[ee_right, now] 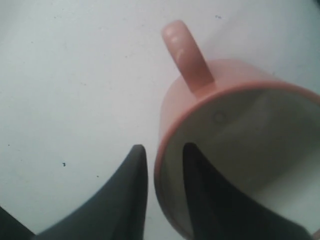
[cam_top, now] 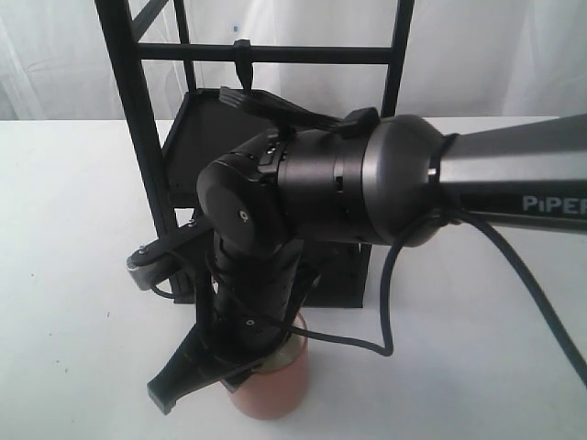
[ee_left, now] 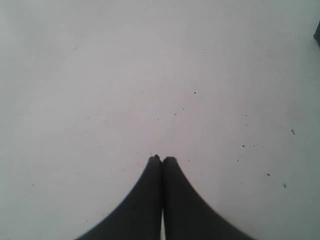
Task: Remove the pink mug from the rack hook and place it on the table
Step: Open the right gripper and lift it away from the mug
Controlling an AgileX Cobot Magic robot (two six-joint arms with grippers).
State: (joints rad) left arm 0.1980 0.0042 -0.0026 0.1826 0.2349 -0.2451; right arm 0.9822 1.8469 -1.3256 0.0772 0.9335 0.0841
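Pink mug (cam_top: 275,390) upright on table (cam_top: 73,229), just before black rack (cam_top: 138,110), rack hook (cam_top: 241,57) carrying nothing, right gripper (ee_right: 162,150) with 2 fingers astride mug wall, clamped or loose cannot be told, right arm (cam_top: 413,183) masking mug top, left gripper (ee_left: 161,159) pressed closed, empty.

Table (cam_top: 73,229): white, matte, flat, with a few tiny dark specks (ee_left: 195,92). Black rack (cam_top: 138,110) stands on it. Pink mug (cam_top: 275,390) sits upright near the rack's base.
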